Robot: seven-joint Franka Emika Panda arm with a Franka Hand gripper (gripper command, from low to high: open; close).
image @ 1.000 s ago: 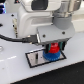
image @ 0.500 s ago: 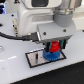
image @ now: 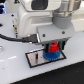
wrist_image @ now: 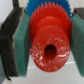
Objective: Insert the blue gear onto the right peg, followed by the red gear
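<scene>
Exterior view: arm upright, pincer [image: 53, 48] pointing straight down, clenched on red gear [image: 52, 48] atop blue gear [image: 51, 56]

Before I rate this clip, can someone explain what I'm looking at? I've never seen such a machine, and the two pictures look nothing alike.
The big white machine is a single robot arm. One picture comes from a camera standing off the arm; the other from a camera on its wrist, looking down between the fingers.

On the white table lies a white rectangular plate with a black border. Over it, the arm's pincer is closed on a small red toothed plastic gear, its green pads pressing both sides. Directly beneath the red gear sits a wider bright blue toothed gear. The peg is hidden by the gears, so I cannot tell whether either is fully seated.
</scene>
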